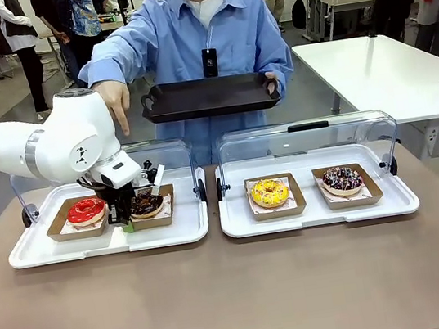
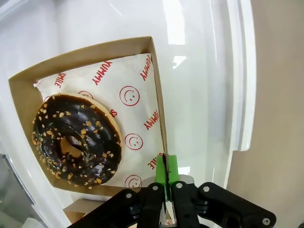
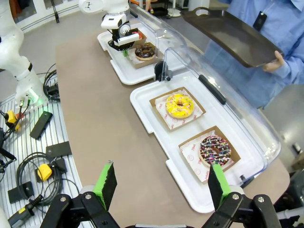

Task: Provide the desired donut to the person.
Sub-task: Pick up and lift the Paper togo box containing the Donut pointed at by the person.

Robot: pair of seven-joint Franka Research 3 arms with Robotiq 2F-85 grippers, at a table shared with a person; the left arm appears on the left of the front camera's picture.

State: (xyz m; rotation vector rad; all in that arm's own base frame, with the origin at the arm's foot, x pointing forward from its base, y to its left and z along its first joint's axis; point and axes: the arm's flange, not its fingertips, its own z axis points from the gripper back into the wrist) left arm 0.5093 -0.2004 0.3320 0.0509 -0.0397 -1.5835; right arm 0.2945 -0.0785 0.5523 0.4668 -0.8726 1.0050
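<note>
Chocolate donut with nut crumbs, on printed paper in a cardboard box: left gripper pinched tight on one wall of the box, person's hand pointing down above the box, black tray held behind the box, right gripper gaping and empty well away from the box.

In the front view the left hand hides part of the chocolate donut. The cardboard box wall vanishes between the hand's pinched pads.
</note>
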